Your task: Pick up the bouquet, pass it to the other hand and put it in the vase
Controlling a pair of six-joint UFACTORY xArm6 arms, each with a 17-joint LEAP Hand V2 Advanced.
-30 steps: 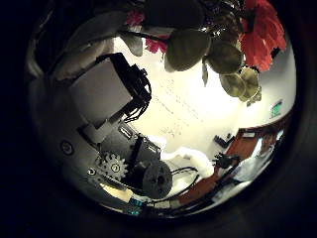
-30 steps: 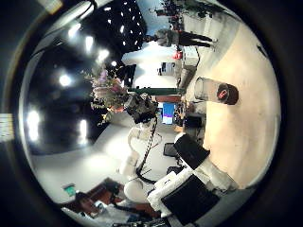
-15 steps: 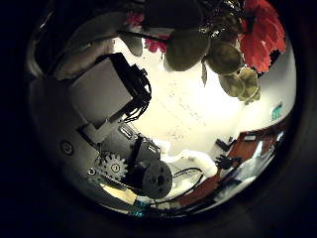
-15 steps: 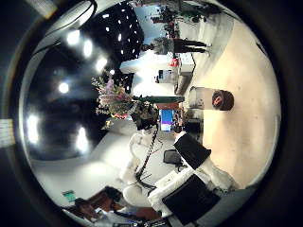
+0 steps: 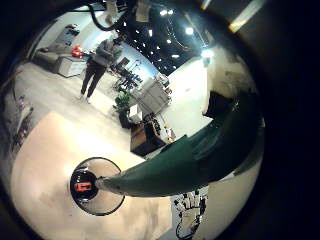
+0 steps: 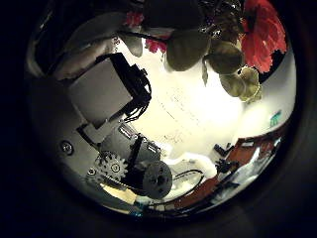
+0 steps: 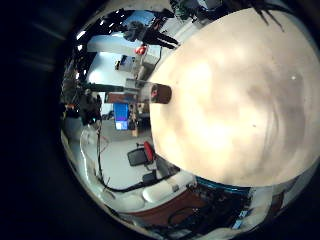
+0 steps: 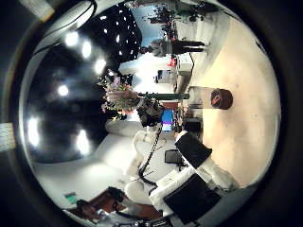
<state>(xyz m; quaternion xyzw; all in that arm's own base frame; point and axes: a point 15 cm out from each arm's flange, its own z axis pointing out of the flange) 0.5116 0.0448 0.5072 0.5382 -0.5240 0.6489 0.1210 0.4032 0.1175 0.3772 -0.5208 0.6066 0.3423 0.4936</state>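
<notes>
We see one bouquet (image 5: pixel 190 155), its green stem above one vase (image 5: pixel 95 186) on the tabletop (image 5: pixel 40 170). Blooms crowd the left hand (image 6: pixel 114 94), fingers clasping. The right hand (image 8: pixel 194 180): fingers, we cannot tell.

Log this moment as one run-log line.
stage: pre-placement | left hand: holds bouquet, stem aimed toward vase | vase: upright on table, bouquet not yet in | right hand: nothing near palm

Pale round table (image 7: pixel 235 100), dark vase (image 7: pixel 161 93) standing on it
</notes>
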